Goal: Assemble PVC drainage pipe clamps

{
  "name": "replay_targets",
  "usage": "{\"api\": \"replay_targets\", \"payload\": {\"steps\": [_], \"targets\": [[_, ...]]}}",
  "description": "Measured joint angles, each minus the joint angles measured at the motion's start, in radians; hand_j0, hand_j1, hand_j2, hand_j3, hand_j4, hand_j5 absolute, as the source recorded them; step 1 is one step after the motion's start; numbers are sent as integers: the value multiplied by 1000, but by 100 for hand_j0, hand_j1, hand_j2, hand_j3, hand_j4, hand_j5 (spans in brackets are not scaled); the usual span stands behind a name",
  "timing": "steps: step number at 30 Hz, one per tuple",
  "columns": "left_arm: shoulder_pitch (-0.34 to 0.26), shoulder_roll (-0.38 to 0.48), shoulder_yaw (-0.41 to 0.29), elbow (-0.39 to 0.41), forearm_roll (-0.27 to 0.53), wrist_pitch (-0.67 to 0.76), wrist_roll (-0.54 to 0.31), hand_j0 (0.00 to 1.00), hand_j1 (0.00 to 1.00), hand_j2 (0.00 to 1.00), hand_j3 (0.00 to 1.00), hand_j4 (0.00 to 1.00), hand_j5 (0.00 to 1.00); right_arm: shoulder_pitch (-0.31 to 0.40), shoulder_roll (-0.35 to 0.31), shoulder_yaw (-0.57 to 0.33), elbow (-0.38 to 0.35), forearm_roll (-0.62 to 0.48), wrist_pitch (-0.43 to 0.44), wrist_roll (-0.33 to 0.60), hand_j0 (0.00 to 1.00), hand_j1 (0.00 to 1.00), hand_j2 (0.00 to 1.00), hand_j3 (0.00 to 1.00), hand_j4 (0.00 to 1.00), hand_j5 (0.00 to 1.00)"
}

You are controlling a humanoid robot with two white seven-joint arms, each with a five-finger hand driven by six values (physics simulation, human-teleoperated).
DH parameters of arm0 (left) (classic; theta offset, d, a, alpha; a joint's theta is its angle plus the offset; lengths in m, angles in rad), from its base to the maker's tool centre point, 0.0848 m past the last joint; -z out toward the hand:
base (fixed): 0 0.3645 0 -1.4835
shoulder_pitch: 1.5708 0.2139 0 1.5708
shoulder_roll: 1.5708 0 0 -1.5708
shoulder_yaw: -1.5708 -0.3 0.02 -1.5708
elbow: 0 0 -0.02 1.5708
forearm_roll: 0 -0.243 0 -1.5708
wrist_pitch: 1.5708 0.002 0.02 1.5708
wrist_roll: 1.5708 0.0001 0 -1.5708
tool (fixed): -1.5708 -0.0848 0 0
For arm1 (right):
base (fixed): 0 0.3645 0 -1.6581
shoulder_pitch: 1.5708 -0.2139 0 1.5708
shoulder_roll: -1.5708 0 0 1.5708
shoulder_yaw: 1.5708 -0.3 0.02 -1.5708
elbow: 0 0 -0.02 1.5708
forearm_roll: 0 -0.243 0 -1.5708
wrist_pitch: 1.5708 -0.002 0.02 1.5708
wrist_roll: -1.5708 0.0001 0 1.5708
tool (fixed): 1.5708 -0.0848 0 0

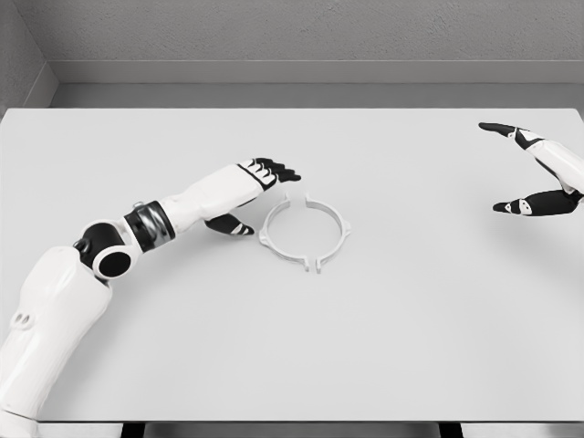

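The clamp (pixel 304 234) lies flat near the middle of the surface (pixel 383 347), a little toward its left side: a thin white ring with small tabs standing out at several points around its rim and what looks like a split at the near tab, though white on white makes that hard to confirm. It is likely light and fairly stiff plastic, springy at the split, smooth enough to skate across the surface if pushed from one side. The best hold is probably a pinch across the band beside a tab, or on a tab itself, since the ring sits too low to wrap. The left hand (pixel 257 193) is just beside the ring's far left edge, fingers (pixel 278 170) spread above it and thumb low at the ring's left, holding nothing. The right hand (pixel 538 173) hangs well apart by the surface's right edge, fingers open and empty.
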Motion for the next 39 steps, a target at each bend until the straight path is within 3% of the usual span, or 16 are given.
{"api": "replay_targets", "payload": {"steps": [39], "targets": [[-17,-42,-11,3,-2,0,0,100,100,100,100,100,100,8,0,-3,3,0,0,0,100,100,100,100,100,100]]}}
